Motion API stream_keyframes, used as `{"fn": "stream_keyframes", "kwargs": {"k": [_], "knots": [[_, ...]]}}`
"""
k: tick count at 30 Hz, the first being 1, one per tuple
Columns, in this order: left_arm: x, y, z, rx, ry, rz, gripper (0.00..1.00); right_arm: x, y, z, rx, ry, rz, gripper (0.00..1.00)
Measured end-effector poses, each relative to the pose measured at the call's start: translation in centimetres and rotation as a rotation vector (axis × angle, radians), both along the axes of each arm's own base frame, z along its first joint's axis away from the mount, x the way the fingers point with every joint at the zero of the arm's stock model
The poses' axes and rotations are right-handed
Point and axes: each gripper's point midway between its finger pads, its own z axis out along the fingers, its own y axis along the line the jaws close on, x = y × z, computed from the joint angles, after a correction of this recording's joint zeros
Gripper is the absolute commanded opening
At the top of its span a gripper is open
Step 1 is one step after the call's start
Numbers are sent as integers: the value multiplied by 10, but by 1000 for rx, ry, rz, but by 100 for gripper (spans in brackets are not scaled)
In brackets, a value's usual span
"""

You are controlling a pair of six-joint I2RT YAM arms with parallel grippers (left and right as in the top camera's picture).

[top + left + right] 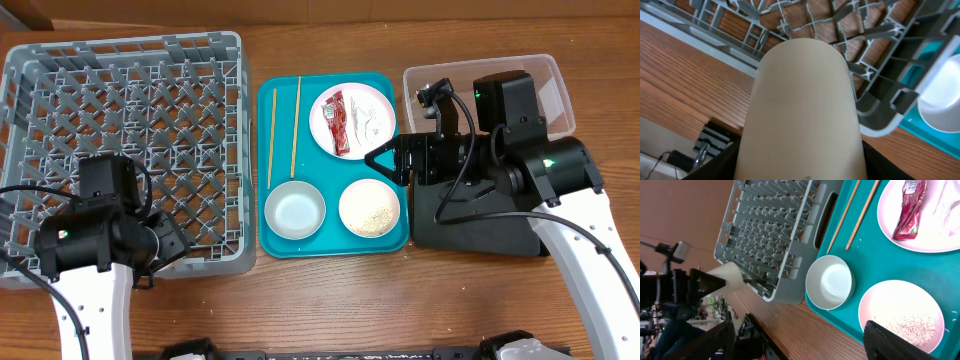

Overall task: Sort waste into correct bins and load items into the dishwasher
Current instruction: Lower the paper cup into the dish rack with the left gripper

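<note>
My left gripper (pixel 165 245) is shut on a small white cup (pixel 802 110), held over the front right corner of the grey dish rack (pixel 120 60). The cup also shows in the right wrist view (pixel 730 275). My right gripper (pixel 383 160) is open and empty, pointing left over the teal tray's right edge. On the teal tray (pixel 320 165) lie two chopsticks (pixel 272 130), a white plate (pixel 375 105) with the red-and-white wrapper (pixel 335 122), a grey bowl (pixel 295 212), and a small dish of rice grains (pixel 369 208).
A clear tub (pixel 555 85) stands at the back right, and a black tray (pixel 480 235) lies in front of it. The right arm hangs over both. The rack holds nothing that I can see.
</note>
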Motion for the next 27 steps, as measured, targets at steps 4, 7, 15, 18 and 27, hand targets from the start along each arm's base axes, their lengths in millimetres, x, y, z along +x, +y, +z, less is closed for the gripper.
{"fn": "stream_keyframes", "kwargs": {"k": [4,7,15,18,27], "knots": [[10,2,-9,-1,4,17,70,0,0,0,0,1,0,83],[20,3,-17,-11,22,12,68,-1,0,-1,-2,5,0,83],[39,6,-41,-24,71,12,67,-2,-1,-2,-4,14,0,84],[46,7,-43,-23,51,12,68,-3,-1,-2,-5,19,0,84],[46,1,-21,-39,-27,2,89,-2,-4,-5,-24,19,-14,84]]}}
